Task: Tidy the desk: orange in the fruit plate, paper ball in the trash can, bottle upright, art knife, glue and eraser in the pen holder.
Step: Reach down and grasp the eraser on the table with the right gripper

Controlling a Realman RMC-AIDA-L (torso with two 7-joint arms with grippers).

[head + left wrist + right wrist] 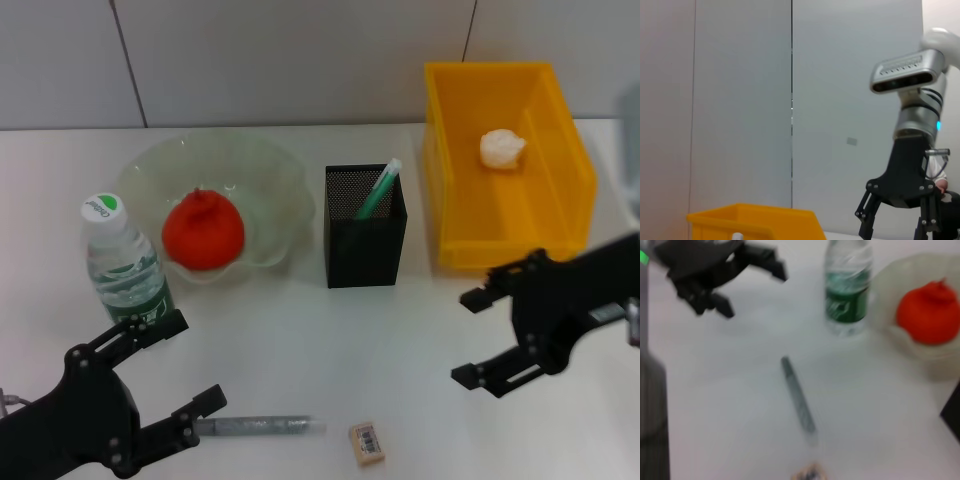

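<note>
Right now both the left gripper (185,370) and the right gripper (478,338) hang spread wide above the desk (400,340), clutching nothing.

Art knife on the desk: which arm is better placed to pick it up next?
Probably the left. The left gripper is open, its near finger well above the level of the art knife. The right gripper, also open, hovers farther off, before the trash can.
</note>
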